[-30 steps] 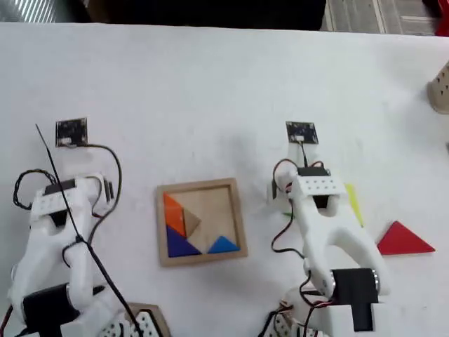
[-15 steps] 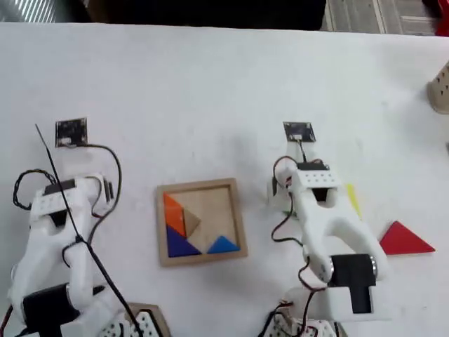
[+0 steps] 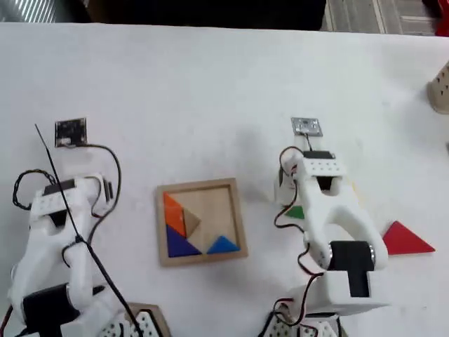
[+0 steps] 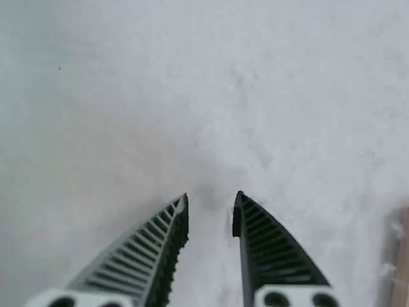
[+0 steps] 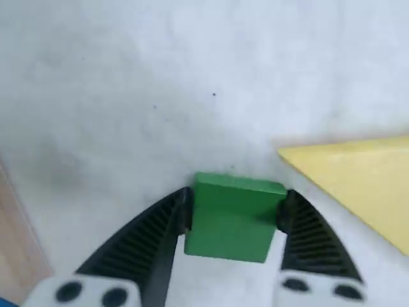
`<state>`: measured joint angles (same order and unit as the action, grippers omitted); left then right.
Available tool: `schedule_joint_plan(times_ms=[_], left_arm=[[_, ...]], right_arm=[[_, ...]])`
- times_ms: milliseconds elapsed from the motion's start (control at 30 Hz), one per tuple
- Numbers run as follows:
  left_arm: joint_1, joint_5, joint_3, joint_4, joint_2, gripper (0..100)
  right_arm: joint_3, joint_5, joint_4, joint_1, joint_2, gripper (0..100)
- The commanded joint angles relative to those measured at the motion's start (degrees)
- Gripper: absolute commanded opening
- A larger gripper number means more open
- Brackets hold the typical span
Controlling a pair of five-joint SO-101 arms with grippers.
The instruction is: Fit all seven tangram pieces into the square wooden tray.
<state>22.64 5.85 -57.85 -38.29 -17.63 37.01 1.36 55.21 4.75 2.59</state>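
Observation:
The square wooden tray (image 3: 198, 184) lies between the two arms. In it are an orange piece (image 3: 173, 210), a wood-coloured piece (image 3: 191, 222), a dark blue triangle (image 3: 179, 245) and a light blue triangle (image 3: 224, 245). My right gripper (image 5: 234, 214) is low over the table right of the tray, its fingers pressed on both sides of a green square (image 5: 235, 217), which also peeks out beside the arm (image 3: 296, 211). A yellow piece (image 5: 358, 182) lies just beyond it. A red triangle (image 3: 403, 239) rests farther right. My left gripper (image 4: 211, 206) hovers open over bare table left of the tray.
Small dark circuit boards (image 3: 71, 131) (image 3: 306, 126) sit on cables ahead of each arm. A perforated wooden object (image 3: 440, 88) stands at the right edge. The tray's edge (image 4: 401, 268) shows at the side of the left wrist view.
The right arm has shifted slightly to the right and now covers the yellow piece, while the green square has come into sight beside it. The left arm has stayed still.

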Motion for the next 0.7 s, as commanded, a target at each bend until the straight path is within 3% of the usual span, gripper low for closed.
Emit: schedule_joint_plan(times_ms=[0,233,400,667], left_arm=[[0.48,0.53,1.14,-0.62,-1.54,13],[0.48,0.53,1.14,-0.53,-1.54,13],[0.48,0.53,1.14,-0.44,-1.54,13],[4.09,-0.09,2.29,-0.18,-1.45,13]], right_arm=[[-1.05,0.53,0.48,-0.04,0.04,1.8],[-1.49,0.97,2.59,-0.04,-1.19,1.7],[-1.41,0.97,8.04,0.66,-11.12,1.7],[-0.97,1.05,12.97,15.34,-28.97,1.7]])
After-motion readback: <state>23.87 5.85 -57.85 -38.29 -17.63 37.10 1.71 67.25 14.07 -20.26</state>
